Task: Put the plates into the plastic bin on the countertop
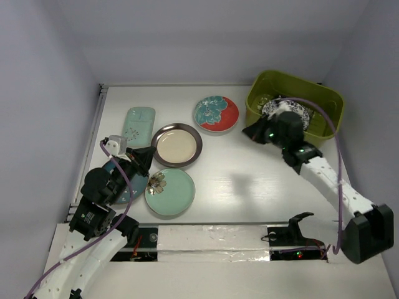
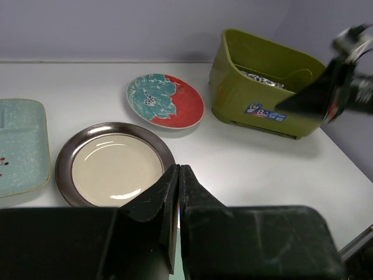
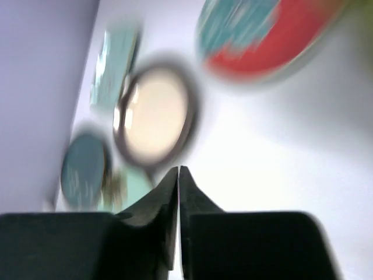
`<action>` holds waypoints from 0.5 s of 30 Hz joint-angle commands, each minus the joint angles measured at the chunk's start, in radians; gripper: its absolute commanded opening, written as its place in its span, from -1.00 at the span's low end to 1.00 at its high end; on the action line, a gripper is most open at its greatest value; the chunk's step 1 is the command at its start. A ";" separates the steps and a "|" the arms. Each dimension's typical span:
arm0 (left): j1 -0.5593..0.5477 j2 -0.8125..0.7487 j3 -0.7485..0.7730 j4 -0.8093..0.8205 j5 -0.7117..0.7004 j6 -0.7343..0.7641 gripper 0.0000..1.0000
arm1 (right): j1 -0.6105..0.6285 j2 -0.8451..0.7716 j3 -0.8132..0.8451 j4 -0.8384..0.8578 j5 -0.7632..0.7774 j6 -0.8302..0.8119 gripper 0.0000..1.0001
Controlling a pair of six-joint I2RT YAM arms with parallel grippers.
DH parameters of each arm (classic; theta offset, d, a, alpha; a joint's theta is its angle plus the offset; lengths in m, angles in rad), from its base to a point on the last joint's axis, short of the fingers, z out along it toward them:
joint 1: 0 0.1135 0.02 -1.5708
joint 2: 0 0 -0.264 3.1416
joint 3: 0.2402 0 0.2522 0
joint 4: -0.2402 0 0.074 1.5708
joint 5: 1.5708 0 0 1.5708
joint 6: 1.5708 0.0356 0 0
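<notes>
Glossy round plates point(image 1: 176, 145) on smooth white bench point(image 1: 249, 187); rounded olive bin point(image 1: 299, 80).
Black wedge-shaped left fingers point(image 2: 157, 204) and right fingers point(image 3: 198, 204) closed, empty.

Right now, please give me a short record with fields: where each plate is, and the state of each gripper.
in bin: blue-white patterned plate, inside the olive-green plastic bin
on white countertop: red-teal floral plate; brown-rimmed cream plate; pale mint rectangular plate; mint round plate; dark teal plate
left gripper: shut, empty
right gripper: shut, empty, near the bin
</notes>
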 commanded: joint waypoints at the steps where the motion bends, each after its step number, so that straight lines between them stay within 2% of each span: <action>1: -0.004 0.001 0.043 0.028 -0.029 -0.007 -1.00 | 0.171 0.079 -0.089 0.070 -0.119 -0.018 -0.76; 3: -0.004 0.003 0.043 0.027 -0.029 -0.007 -1.00 | 0.282 0.162 -0.120 0.133 -0.139 0.013 -0.32; 4: -0.004 0.003 0.043 0.027 -0.029 -0.008 -1.00 | 0.310 0.194 -0.137 0.177 -0.154 0.025 0.08; 6: -0.004 0.001 0.043 0.025 -0.031 -0.008 -0.90 | 0.375 0.297 -0.148 0.225 -0.184 0.065 0.28; 8: -0.004 -0.004 0.042 0.028 -0.032 -0.008 -0.76 | 0.412 0.360 -0.157 0.325 -0.204 0.111 0.34; 11: -0.004 -0.007 0.040 0.025 -0.032 -0.008 -0.66 | 0.465 0.496 -0.126 0.408 -0.228 0.145 0.34; 15: -0.004 -0.008 0.040 0.025 -0.029 -0.007 -0.60 | 0.507 0.645 -0.082 0.501 -0.276 0.177 0.29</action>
